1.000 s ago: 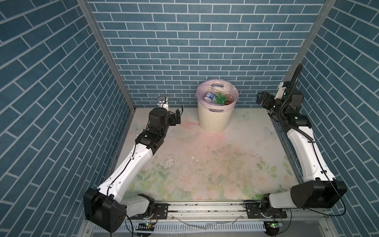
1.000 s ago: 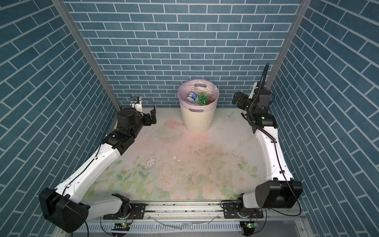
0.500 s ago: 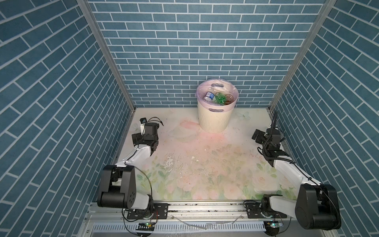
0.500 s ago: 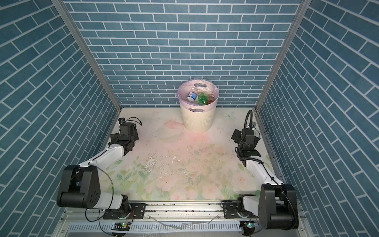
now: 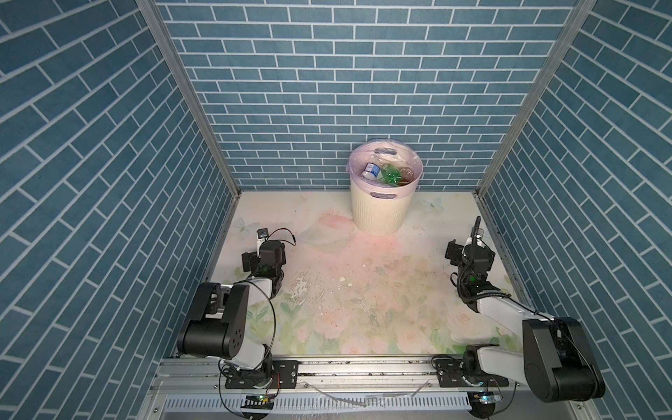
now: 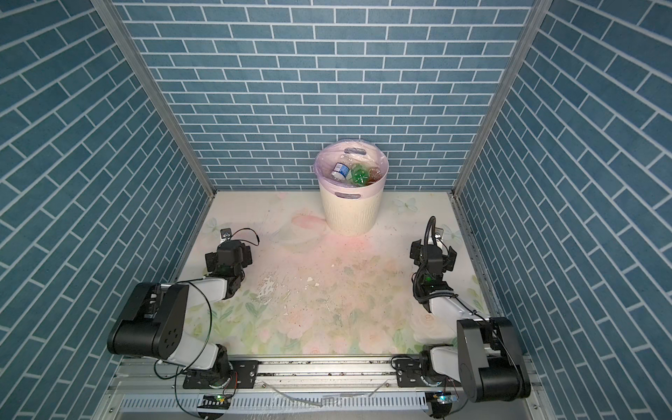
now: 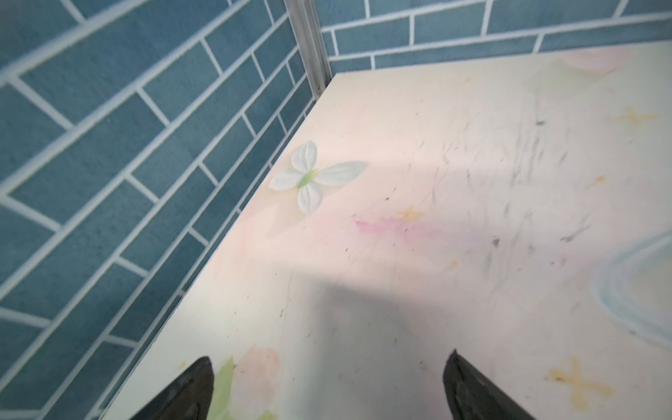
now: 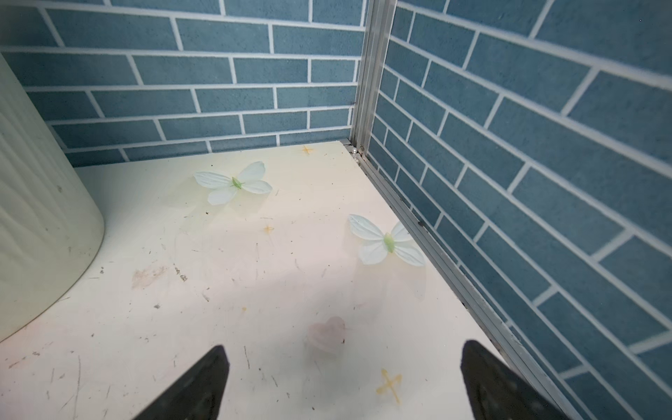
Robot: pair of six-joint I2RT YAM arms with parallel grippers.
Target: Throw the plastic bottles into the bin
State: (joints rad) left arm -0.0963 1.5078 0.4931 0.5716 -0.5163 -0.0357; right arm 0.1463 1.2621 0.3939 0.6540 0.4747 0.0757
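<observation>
**Both grippers released and empty, bottles lying in the bin**

The left gripper [image 5: 264,256] sits low over the floral tabletop [image 5: 363,291] with its arm folded back on itself. In the left wrist view its two dark fingertips [image 7: 203,367] stand wide apart, with only bare tabletop between them. Ahead of it is a printed white butterfly [image 7: 314,177], close to the edge where the tabletop meets the blue brick wall [image 7: 109,163].

The right gripper [image 5: 470,252] is likewise low over the tabletop, jaws spread wide and holding nothing. In the right wrist view [image 8: 344,347] a faint pink heart print [image 8: 327,334] lies just ahead of the gap between the fingertips. Beyond the heart print are two more butterfly prints [image 8: 232,183], with the far corner of the enclosure behind them.

The bin [image 5: 378,214], a cream ribbed bucket with lilac handle slots and a pinkish liner, stands against the back wall. It is ahead of both grippers and well apart from each, inward of the left one and inward of the right one. Its ribbed wall [image 8: 36,218] shows at the edge of the right wrist view.

The plastic bottles [image 5: 387,174] lie heaped inside the bin in both top views. Among them are a green bottle [image 6: 360,175], a bottle with a blue-and-white label [image 6: 340,169] and a brownish bottle [image 5: 406,174]. How many lie beneath them cannot be told.
</observation>
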